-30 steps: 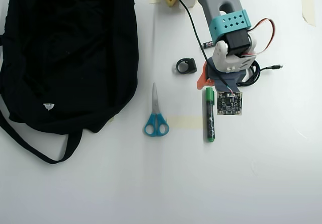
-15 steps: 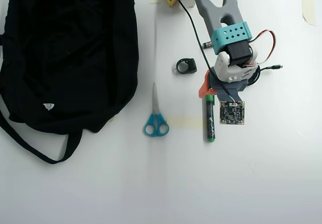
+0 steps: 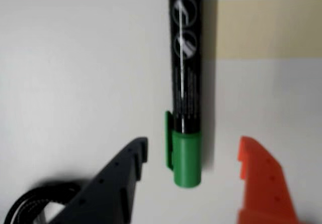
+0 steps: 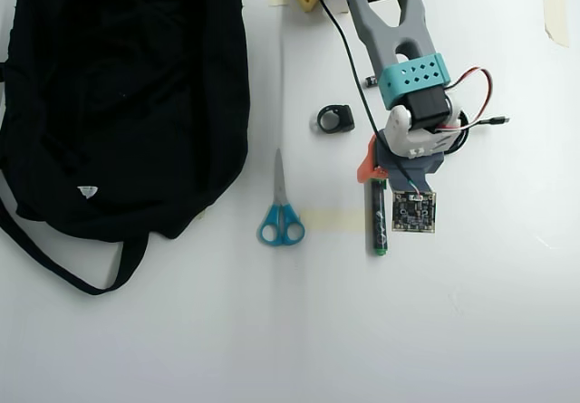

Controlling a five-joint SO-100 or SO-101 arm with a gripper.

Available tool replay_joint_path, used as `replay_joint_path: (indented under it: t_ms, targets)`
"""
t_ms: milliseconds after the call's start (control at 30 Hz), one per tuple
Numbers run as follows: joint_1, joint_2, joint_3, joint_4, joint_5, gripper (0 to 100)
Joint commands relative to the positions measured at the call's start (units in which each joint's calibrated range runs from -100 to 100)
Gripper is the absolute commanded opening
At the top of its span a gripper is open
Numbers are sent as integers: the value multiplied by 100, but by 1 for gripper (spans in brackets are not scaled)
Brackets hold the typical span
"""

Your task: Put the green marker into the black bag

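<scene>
The green marker lies on the white table, black barrel with white print, green cap towards me. My gripper is open, its dark finger left and its orange finger right of the cap, touching neither side. In the overhead view the marker sticks out below my gripper, its green end at the bottom. The black bag lies far left in that view, a strap loop trailing below it.
Blue-handled scissors lie between bag and marker, beside a beige tape strip. A small black ring-shaped object and a small battery lie further up. A coiled black cable is by the dark finger.
</scene>
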Motion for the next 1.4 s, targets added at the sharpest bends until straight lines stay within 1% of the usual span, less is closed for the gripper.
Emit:
replay_joint_path:
  t_ms: [0, 267, 667, 1100, 1367]
  targets:
    - [86, 61, -434, 45, -23, 24]
    - [116, 376, -964, 45, 3, 24]
    - [79, 467, -1044, -6, 140, 23]
    - [-130, 509, -1107, -32, 98, 24]
    - [-123, 1156, -1988, -24, 108, 24]
